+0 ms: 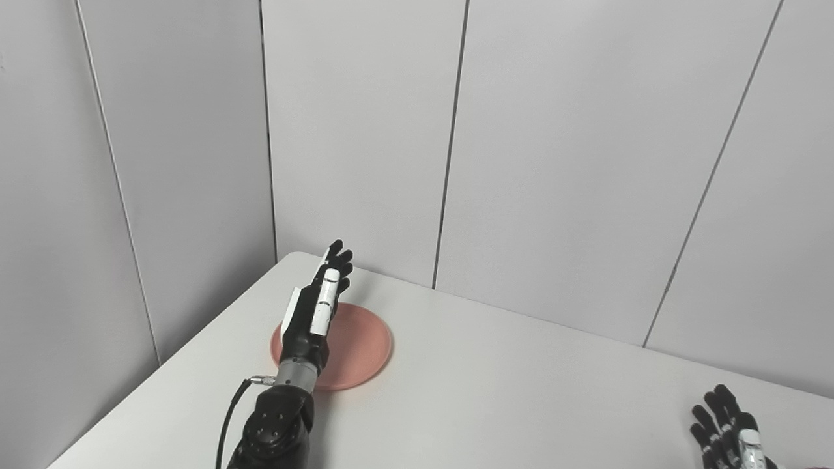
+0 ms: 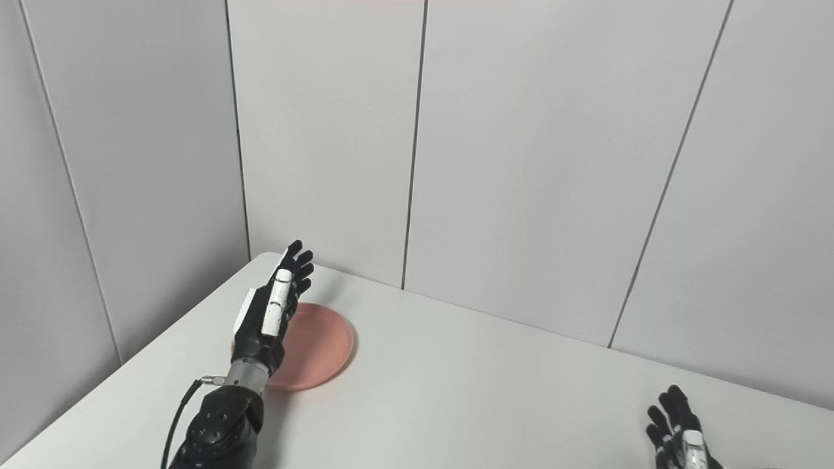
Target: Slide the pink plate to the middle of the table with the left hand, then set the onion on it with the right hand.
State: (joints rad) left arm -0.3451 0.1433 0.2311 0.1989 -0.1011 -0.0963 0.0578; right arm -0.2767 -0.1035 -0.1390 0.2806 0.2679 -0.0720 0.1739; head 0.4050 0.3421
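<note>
On the white table [image 1: 495,391], toward its far left corner, we record one pink plate [image 1: 361,345]: round, shallow, lying flat, close to the left edge and a little short of the back edge.

Over the plate's left part we list our left hand [image 1: 316,306], black with white panels. Its fingers [image 1: 337,257] are stretched out straight and close together, pointing toward the back corner, past the plate's far rim. The hand stands on edge with the thumb side up, and it grips nothing. Its lower edge does not touch the plate but sits well above it. The wrist and dark forearm [image 1: 277,423] cross the plate's near rim and run down to the bottom edge, with a black cable [image 1: 228,417] looping beside them.

At the bottom right corner we enter our right hand [image 2: 677,433], well apart from the plate and only partly in view. Its fingers [image 2: 674,400] are spread and extended upward, and it has hold of nothing that we can see.

The onion is not to be made out in either view; a faint reddish sliver at the lower right corner of the left eye view is too small to identify.

Behind the table we note grey wall panels [image 1: 554,150], divided by thin dark seams.
</note>
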